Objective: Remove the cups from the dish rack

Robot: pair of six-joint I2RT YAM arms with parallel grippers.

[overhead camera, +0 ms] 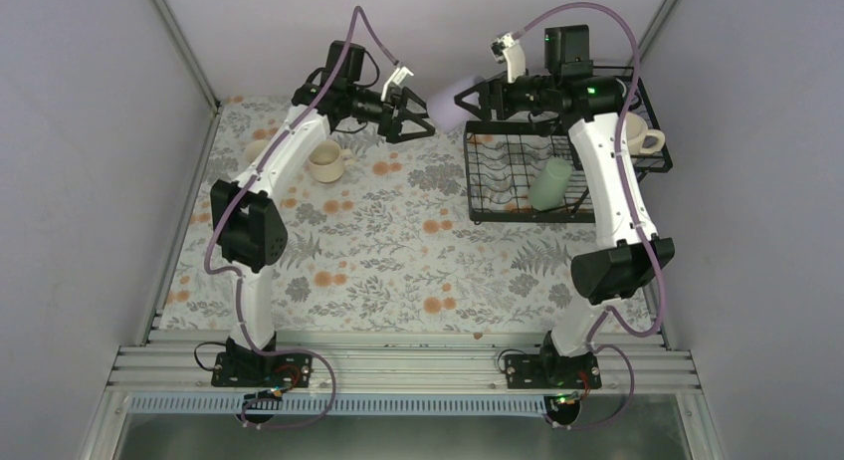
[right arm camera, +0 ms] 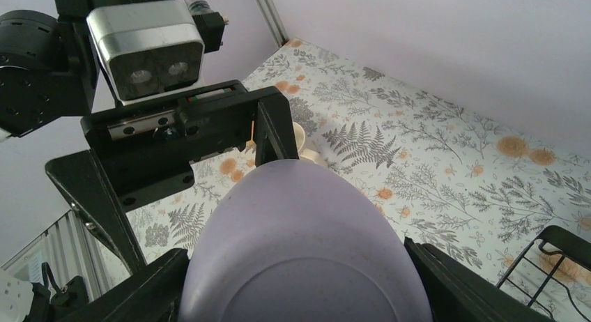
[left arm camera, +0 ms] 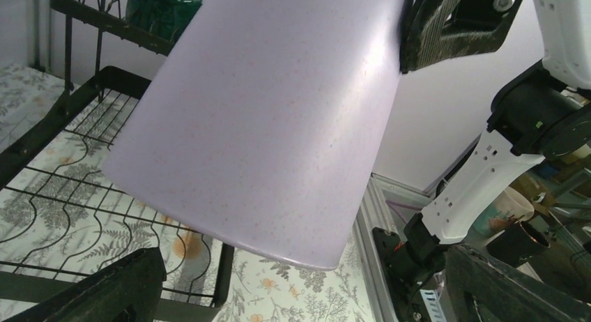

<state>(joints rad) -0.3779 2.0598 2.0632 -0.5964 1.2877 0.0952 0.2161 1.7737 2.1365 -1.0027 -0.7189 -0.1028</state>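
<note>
While the right gripper (overhead camera: 470, 102) is clamped on the base end of the lavender tumbler (overhead camera: 450, 98), it holds the tumbler in the air, off the dish rack (overhead camera: 470, 176). Long axis runs gripper to gripper, rim toward the left gripper (overhead camera: 416, 116). Left jaws wide apart, rim just ahead of them, seemingly not yet between. Left wrist view shows the tumbler's wall and rim; right wrist view shows only its base.

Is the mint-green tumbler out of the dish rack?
No, the mint-green tumbler lies on its side inside the dish rack tray.
</note>
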